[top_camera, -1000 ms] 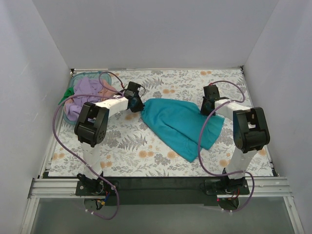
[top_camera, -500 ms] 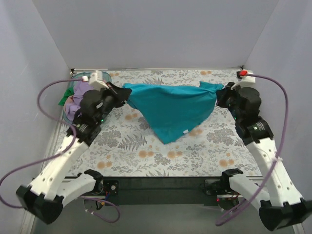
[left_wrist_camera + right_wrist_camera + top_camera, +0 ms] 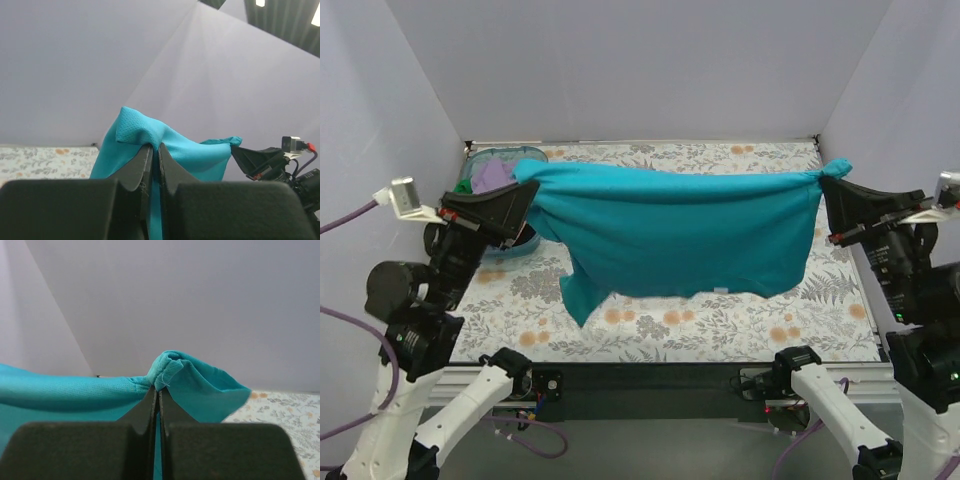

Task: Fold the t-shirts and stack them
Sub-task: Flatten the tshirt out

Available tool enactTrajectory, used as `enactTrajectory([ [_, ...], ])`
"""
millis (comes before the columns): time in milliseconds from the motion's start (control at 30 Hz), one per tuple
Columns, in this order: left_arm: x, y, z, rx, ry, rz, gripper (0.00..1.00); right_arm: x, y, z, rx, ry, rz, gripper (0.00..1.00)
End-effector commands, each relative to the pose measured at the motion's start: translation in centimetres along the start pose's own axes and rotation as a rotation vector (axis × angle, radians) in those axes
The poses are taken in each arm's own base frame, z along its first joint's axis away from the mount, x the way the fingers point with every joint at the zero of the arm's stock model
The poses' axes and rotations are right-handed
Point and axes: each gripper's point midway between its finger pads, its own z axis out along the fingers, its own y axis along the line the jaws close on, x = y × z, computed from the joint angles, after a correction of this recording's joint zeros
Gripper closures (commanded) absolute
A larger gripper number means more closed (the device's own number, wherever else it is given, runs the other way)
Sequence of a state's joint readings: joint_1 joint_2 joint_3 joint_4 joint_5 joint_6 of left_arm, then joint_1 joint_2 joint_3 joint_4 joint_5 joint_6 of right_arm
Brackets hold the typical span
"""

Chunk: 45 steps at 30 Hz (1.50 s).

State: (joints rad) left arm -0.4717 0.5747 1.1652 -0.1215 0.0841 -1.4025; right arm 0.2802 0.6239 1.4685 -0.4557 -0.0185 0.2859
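The teal-blue t-shirt [image 3: 680, 235] hangs stretched wide in the air between both grippers, well above the table. My left gripper [image 3: 527, 180] is shut on its left top corner; the left wrist view shows the cloth [image 3: 150, 137] pinched between the fingers. My right gripper [image 3: 827, 184] is shut on its right top corner, bunched at the fingertips in the right wrist view [image 3: 170, 367]. The shirt's lower edge hangs loose, with a longer flap at the lower left. A lavender shirt [image 3: 492, 174] and a bit of green cloth [image 3: 463, 186] lie in the teal basket [image 3: 510, 247] at the far left.
The table has a floral cloth [image 3: 670, 325] and white walls on three sides. The basket stands at the far left corner, partly hidden behind the left arm. The hanging shirt hides the middle of the table.
Both arms have risen and moved apart toward the camera. The teal-blue shirt has gone from lying on the table to hanging spread wide between the grippers.
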Motion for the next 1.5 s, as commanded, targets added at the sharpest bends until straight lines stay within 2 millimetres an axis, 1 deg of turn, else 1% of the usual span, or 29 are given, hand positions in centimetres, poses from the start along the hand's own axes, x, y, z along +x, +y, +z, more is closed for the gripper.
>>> enactTrajectory([
  [0,4.1,6.0,3.1,-0.186,0.092,-0.020,1.00,6.4,-3.9,4.0,0.144,0.197,-0.022,0.99],
  [33,5.6,10.1,4.1,-0.333,0.091,-0.015,1.00,8.3,-5.8,4.8,0.226,0.237,-0.029,0.99],
  [133,9.0,18.0,4.4,-0.630,0.125,0.009,0.98,15.0,-11.4,7.5,0.454,0.395,-0.073,0.99],
  [167,10.9,23.1,4.6,-0.812,0.130,0.057,0.89,18.6,-13.4,9.0,0.515,0.484,-0.101,0.99],
  [233,13.2,28.4,3.7,-0.990,0.206,0.099,0.20,21.9,-16.1,11.2,0.542,0.545,-0.111,0.99],
  [267,15.6,31.9,4.6,-1.088,0.288,0.099,0.06,23.3,-17.0,12.5,0.520,0.576,-0.102,0.99],
  [300,16.9,33.6,4.1,-1.154,0.350,0.070,0.05,26.9,-19.6,14.0,0.543,0.657,-0.078,0.92],
  [333,18.0,35.8,1.9,-1.291,0.418,0.040,0.05,28.7,-19.9,14.8,0.507,0.711,-0.046,0.68],
  [367,19.1,37.5,2.0,-1.354,0.459,0.039,0.05,30.4,-20.9,16.3,0.516,0.758,-0.041,0.51],
  [400,19.4,38.3,1.1,-1.406,0.469,0.052,0.05,31.4,-21.3,16.1,0.528,0.803,-0.040,0.21],
  [433,19.6,38.5,0.6,-1.425,0.482,0.050,0.05,32.0,-21.3,16.3,0.519,0.822,-0.037,0.02],
  [533,19.8,37.8,-0.3,-1.354,0.469,0.029,0.05,32.7,-21.0,15.2,0.515,0.846,-0.037,0.02],
  [567,19.8,37.3,-0.7,-1.332,0.462,0.018,0.04,31.9,-20.3,14.9,0.505,0.827,-0.044,0.02],
  [633,19.6,36.0,-1.6,-1.275,0.436,-0.006,0.04,33.5,-19.4,12.7,0.503,0.874,-0.051,0.02],
  [667,19.5,35.6,-2.0,-1.263,0.437,-0.006,0.04,33.2,-17.5,12.1,0.466,0.866,-0.059,0.02],
  [700,19.9,35.8,-3.1,-1.273,0.443,-0.006,0.04,35.4,-16.7,10.1,0.454,0.923,-0.061,0.02],
  [733,19.3,35.0,-3.1,-1.250,0.429,-0.010,0.04,35.9,-15.7,9.4,0.434,0.934,-0.068,0.02],
  [767,19.3,34.8,-3.5,-1.247,0.436,-0.006,0.04,36.7,-12.7,8.8,0.366,0.942,-0.051,0.02],
  [800,19.4,34.7,-4.1,-1.255,0.443,-0.007,0.04,37.5,-11.3,8.1,0.329,0.956,-0.039,0.02],
  [833,19.5,34.4,-4.6,-1.250,0.450,-0.017,0.04,39.8,-9.6,6.2,0.284,1.013,0.006,0.02],
  [867,19.7,34.2,-4.9,-1.248,0.461,-0.023,0.04,40.7,-6.5,5.9,0.197,1.016,0.020,0.02],
  [933,20.1,34.0,-5.7,-1.249,0.483,-0.033,0.04,43.1,-3.6,3.8,0.123,1.073,0.045,0.02],
  [967,20.3,33.5,-5.8,-1.233,0.490,-0.047,0.04,44.4,-0.9,3.2,0.056,1.100,0.046,0.02],
  [1033,20.4,33.2,-6.2,-1.229,0.488,-0.063,0.04,45.8,1.3,2.7,0.022,1.129,0.033,0.02],
  [1133,20.6,32.6,-6.9,-1.212,0.489,-0.081,0.04,50.8,4.1,0.9,-0.027,1.272,0.009,0.02],
  [1167,20.8,32.7,-7.3,-1.217,0.495,-0.083,0.04,51.4,5.4,1.0,-0.053,1.284,0.003,0.02],
  [1300,20.0,31.9,-8.0,-1.210,0.483,-0.073,0.04,55.3,5.3,-0.6,0.002,1.390,0.005,0.02],
  [1400,19.6,31.7,-8.4,-1.215,0.478,-0.060,0.04,56.7,2.6,-2.5,0.136,1.430,0.003,0.02],
  [1467,19.2,31.6,-8.6,-1.221,0.462,-0.050,0.03,56.3,0.4,-3.0,0.222,1.422,0.025,0.02],
])
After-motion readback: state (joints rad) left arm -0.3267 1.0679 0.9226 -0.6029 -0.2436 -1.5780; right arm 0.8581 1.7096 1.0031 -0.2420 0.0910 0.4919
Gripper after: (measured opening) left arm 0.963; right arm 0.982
